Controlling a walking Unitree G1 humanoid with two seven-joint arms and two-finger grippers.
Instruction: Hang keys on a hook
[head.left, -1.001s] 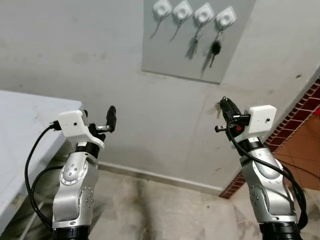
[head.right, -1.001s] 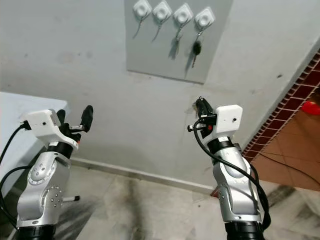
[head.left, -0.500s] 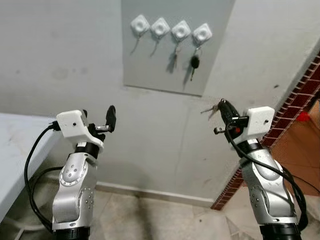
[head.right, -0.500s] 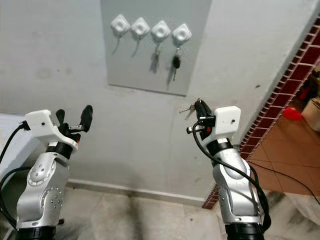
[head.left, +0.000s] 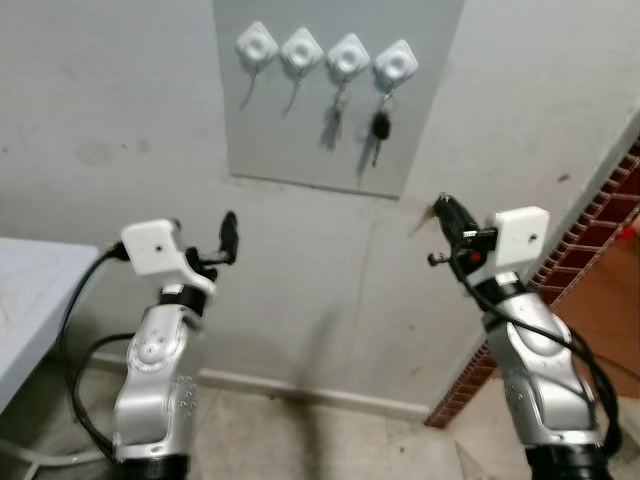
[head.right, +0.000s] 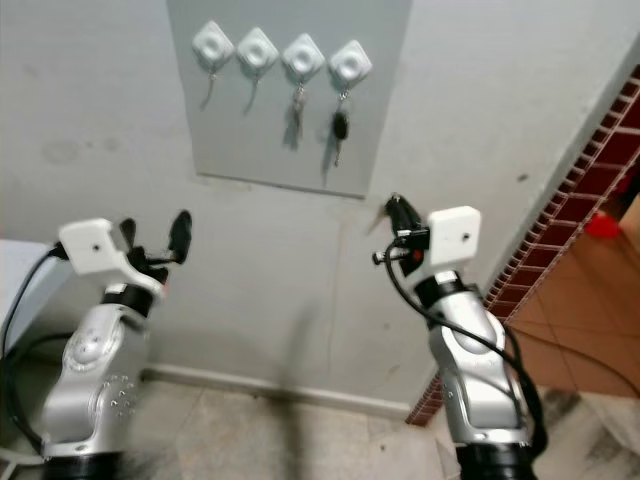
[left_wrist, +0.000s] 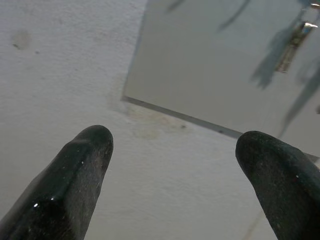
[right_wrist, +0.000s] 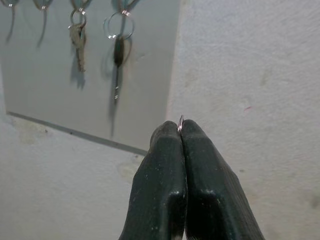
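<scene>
Keys (head.left: 436, 209), a small light metal bunch, stick out from the clenched fingertips of the right gripper (head.left: 446, 214), held below and right of the grey hook board (head.left: 300, 140) on the far wall. They look stiff and slippery, likely best pinched at the ring, a sliver of which (right_wrist: 180, 121) shows between the pads. The left gripper (left_wrist: 175, 165) waits with fingers spread and nothing in them, while two hooks (head.left: 257, 44) at the board's left hang bare.

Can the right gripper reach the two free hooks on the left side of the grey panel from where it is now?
Probably yes: right gripper is below the grey panel, with nothing between it and the free hooks.
</scene>
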